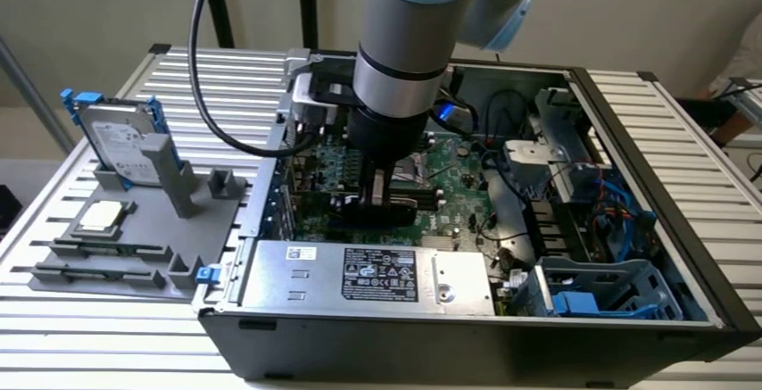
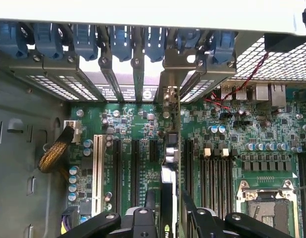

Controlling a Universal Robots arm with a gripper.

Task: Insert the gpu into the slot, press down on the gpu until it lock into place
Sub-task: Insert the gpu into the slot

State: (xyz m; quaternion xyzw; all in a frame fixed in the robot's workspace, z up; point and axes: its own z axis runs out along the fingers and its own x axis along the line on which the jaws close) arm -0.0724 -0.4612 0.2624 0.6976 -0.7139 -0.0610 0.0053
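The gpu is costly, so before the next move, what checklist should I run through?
1. gpu standing upright, edge-on between the black slots: ok.
2. Its rear bracket lined up with the case's back wall: ok.
3. Seated and locked in the slot: cannot tell, the card hides it.
4. gripper centred over the gpu: ok.
5. braided cable well apart from the card: ok.

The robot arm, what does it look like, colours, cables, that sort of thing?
The arm is a silver-grey cylinder with pale blue joint caps and a black lower section. A thick black cable loops down beside it. The gripper is black, built of jointed bars with silver bolts.
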